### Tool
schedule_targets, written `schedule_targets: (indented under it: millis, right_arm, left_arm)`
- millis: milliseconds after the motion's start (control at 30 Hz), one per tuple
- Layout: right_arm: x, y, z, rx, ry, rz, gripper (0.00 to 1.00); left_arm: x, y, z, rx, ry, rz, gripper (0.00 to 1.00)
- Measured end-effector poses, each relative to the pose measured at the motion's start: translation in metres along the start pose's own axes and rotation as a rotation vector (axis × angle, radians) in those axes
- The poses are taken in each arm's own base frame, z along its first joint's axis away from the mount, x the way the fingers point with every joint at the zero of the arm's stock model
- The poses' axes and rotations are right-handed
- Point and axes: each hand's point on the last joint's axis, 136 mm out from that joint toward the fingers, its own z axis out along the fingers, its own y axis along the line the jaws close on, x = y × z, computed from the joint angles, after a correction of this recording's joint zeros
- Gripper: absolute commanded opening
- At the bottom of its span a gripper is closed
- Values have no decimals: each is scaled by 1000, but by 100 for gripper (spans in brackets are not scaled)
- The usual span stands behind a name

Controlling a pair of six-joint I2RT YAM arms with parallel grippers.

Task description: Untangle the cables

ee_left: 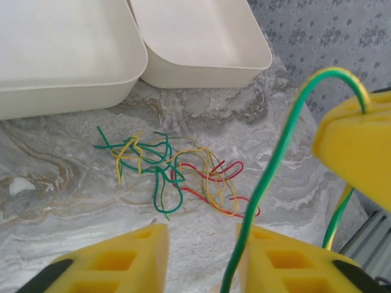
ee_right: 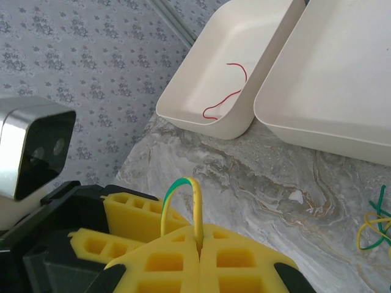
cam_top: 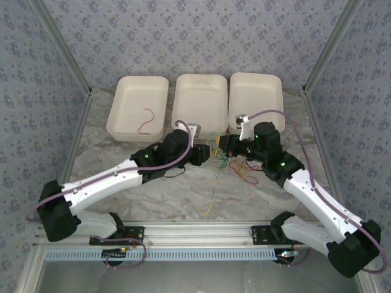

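Plainly, our right gripper (ee_right: 200, 247) was clamped shut on 1 green-yellow wire (ee_right: 199, 213), which arched over to our left gripper (ee_left: 201, 244), its jaws partly apart around the strand without pinching it. Just beyond that gripper lay the tangled cables (ee_left: 177, 168), light, limp and snag-prone; we judged a free end the safest hold.

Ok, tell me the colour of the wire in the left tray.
Red; the wire shows best in the right wrist view.
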Motion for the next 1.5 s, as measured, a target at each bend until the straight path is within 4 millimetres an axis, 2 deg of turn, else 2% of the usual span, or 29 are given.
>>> schedule_targets:
  millis: [33, 167, 267, 333, 433, 633, 667, 733, 767, 867, 967, 1000, 1033, 1133, 1267, 1367, 1500]
  right_arm:
    - [1, 0, 1, 0, 3, 0, 0]
    - [6, 1, 3, -4, 24, -8, 0]
    - [13, 5, 4, -8, 44, -42, 0]
    - [18, 8, 6, -16, 61, -73, 0]
    - [22, 12, 15, -18, 85, -114, 0]
    - [36, 8, 36, 12, 152, -158, 0]
    - [37, 7, 38, 19, 159, -160, 0]
    - [36, 6, 42, 32, 164, -166, 0]
    - [36, 4, 43, 41, 168, -164, 0]
    - [27, -1, 43, 76, 154, -154, 0]
    - [-1, -13, 43, 129, 105, -111, 0]
    - [-10, -19, 43, 151, 90, -92, 0]
    - [-21, -26, 45, 178, 70, -68, 0]
    - [-56, -51, 56, 256, 18, 12, 0]
    - [-105, -88, 77, 341, -75, 133, 0]
    - [-137, -118, 93, 391, -146, 231, 0]
    - [-163, -160, 119, 446, -215, 321, 0]
  left_arm:
    - [-2, 1, 0, -6, -1, 2, 0]
    - [-16, 9, -5, -44, -8, 16, 0]
    - [-37, 16, -13, -81, -14, 51, 0]
    - [-58, 14, -17, -92, -21, 92, 0]
    - [-77, 10, -15, -111, -8, 177, 0]
    - [-81, 25, 5, -189, 74, 313, 0]
    - [-81, 28, 8, -205, 83, 329, 8]
    - [-85, 34, 10, -243, 88, 368, 53]
    - [-90, 37, 9, -271, 78, 382, 61]
    - [-118, 45, -3, -360, 12, 388, 68]
    - [-144, 52, -23, -448, -84, 357, 70]
    - [-147, 54, -31, -466, -111, 340, 80]
    - [-149, 58, -41, -487, -139, 315, 81]
    - [-138, 68, -80, -513, -209, 220, 80]
    - [-98, 79, -122, -459, -272, 74, 74]
    - [-52, 82, -132, -388, -261, 8, 71]
    - [4, 84, -132, -315, -202, -36, 70]
